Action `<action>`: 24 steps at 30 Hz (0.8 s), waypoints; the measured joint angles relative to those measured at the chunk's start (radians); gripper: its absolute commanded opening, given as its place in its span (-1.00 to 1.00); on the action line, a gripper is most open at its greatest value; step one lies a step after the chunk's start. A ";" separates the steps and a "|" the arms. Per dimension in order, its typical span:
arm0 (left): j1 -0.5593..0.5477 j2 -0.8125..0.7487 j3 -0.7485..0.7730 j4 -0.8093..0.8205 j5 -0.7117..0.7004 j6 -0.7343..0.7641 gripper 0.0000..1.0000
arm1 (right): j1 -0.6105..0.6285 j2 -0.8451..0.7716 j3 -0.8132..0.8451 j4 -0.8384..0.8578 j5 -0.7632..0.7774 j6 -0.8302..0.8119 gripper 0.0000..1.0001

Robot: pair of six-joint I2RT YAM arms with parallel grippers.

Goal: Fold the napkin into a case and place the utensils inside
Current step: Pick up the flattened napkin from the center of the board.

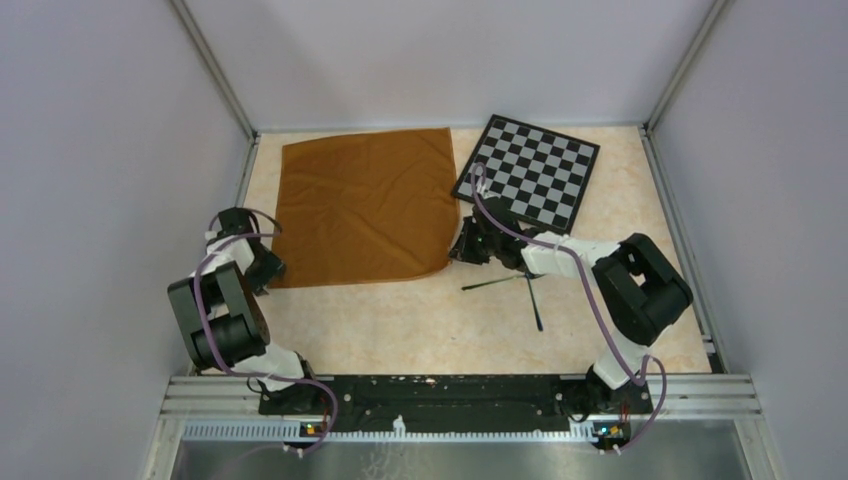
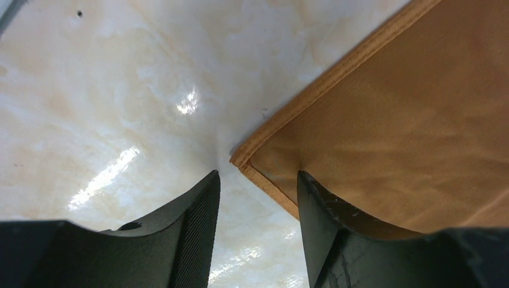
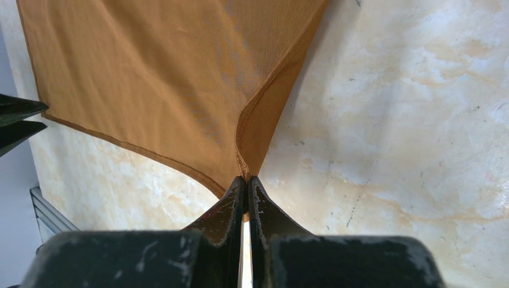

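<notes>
On near table (image 1: 400,330), two dark utensils (image 1: 537,310) lie beside right arm. Left gripper (image 2: 258,180): jaws apart, napkin (image 1: 365,205) near-left corner just ahead of gap, one finger over cloth. Right gripper (image 3: 247,180): jaws closed, pinching near-right corner. Checkered board (image 1: 528,170) farthest.

Black arms (image 1: 222,315) with white shells (image 1: 545,258), looping purple cables (image 1: 597,318); the left claw (image 2: 258,175) and right claw (image 3: 247,180) are black.

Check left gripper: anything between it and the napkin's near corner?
Nothing visible. The left gripper is open, and the napkin has its corner lying right between the jaws on the bare table. The utensils and the checkered board sit off to the right, clear of it.
</notes>
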 measured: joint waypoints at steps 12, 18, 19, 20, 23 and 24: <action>0.000 0.044 0.035 0.008 -0.047 -0.021 0.13 | -0.023 -0.005 -0.013 0.029 -0.013 0.004 -1.00; 0.000 0.056 0.035 0.021 -0.066 -0.029 -0.21 | -0.023 -0.015 -0.025 0.044 -0.012 0.004 -1.00; 0.000 0.060 0.036 0.026 -0.066 -0.029 -0.25 | -0.023 -0.015 -0.025 0.043 -0.012 0.004 -1.00; 0.000 0.065 0.040 0.030 -0.068 -0.028 -0.30 | -0.023 -0.015 -0.025 0.043 -0.012 0.004 -1.00; 0.002 0.085 0.060 0.035 -0.071 -0.027 -0.51 | -0.023 -0.017 -0.025 0.043 -0.012 0.004 -1.00; 0.002 0.089 0.064 0.038 -0.072 -0.027 -0.60 | -0.023 -0.017 -0.025 0.045 -0.012 0.004 -1.00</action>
